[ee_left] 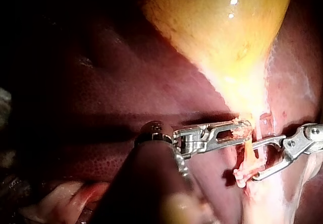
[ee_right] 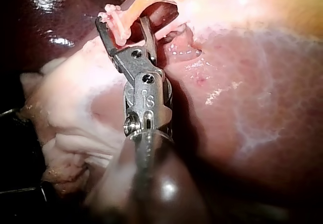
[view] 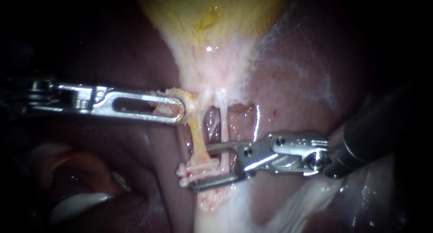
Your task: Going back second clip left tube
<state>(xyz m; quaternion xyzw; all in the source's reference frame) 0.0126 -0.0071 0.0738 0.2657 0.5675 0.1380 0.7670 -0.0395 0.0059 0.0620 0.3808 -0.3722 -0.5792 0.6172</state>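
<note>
Left instrument (view: 180, 110): pincer clamped on the neck of the gallbladder (view: 212, 21), pulling the left tube (view: 197, 134) taut.
Right instrument (view: 200, 167): pincer spread wide (gripping nothing), straddling the white clips (view: 191, 171), seemingly free to back away.

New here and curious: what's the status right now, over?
Left instrument shut on gallbladder neck. Right instrument open, straddling clips on left tube. Next tube close beside.

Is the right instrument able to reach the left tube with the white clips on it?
Probably yes. The right instrument has its jaws open around the left tube, right at its clips, with nothing blocking. The left instrument grips tissue nearer the gallbladder, out of the way.
</note>
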